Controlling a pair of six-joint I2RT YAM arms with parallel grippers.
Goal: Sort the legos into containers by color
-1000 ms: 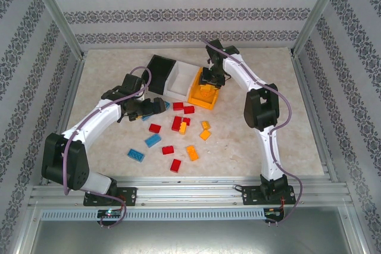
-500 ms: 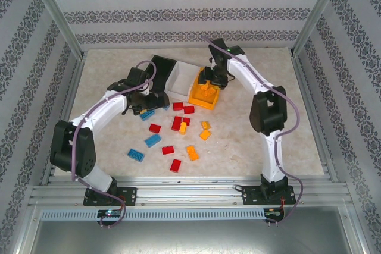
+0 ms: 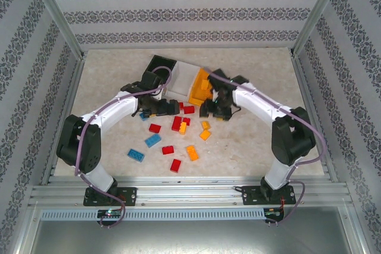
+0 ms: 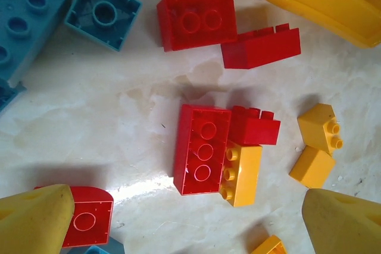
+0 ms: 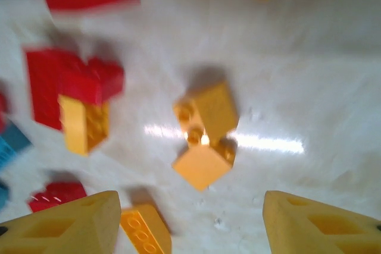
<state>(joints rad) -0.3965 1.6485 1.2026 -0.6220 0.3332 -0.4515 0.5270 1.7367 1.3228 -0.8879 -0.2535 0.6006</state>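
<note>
Three containers [image 3: 186,74], legos [image 4: 201,147] in three colours

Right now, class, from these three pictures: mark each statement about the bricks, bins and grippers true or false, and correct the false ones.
1. The left gripper and the right gripper both stand open and empty. True.
2. The white bin sits between the black bin and the orange bin. True.
3. Every brick is in a bin. False: many bricks lie loose on the table.
4. A yellow brick touches a long red brick. True.
5. The blue bricks lie on the table's right side. False: they lie on the left.
</note>
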